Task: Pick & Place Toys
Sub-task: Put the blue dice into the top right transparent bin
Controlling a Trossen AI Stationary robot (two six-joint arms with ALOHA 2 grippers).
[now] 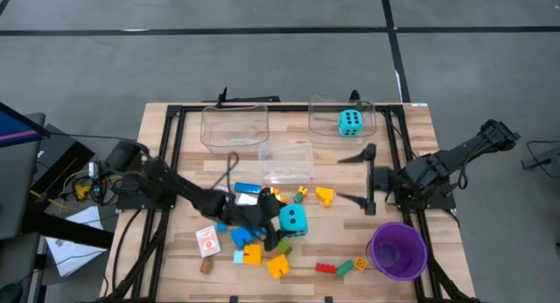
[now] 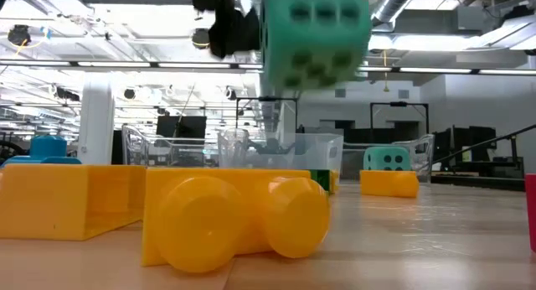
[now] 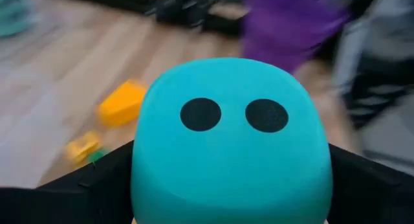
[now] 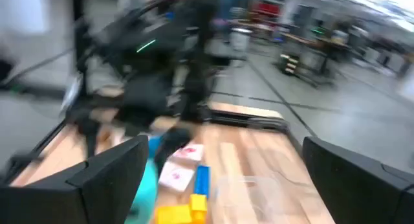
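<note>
The left gripper (image 1: 278,222) clamps a large turquoise die with black dots (image 1: 293,220) between its dark fingers (image 3: 97,185), raised above the scattered plastic bricks (image 1: 278,266). The right gripper (image 1: 367,176) waits wide open near the purple cup (image 1: 396,250).

Turquoise die (image 1: 293,219) held off the table above scattered bricks (image 1: 278,265).

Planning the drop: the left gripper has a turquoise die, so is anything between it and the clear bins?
Only a few small bricks are. The left gripper holds the turquoise die lifted above the bricks; the nearest clear bin is just beyond, with only table and those bricks between.
</note>
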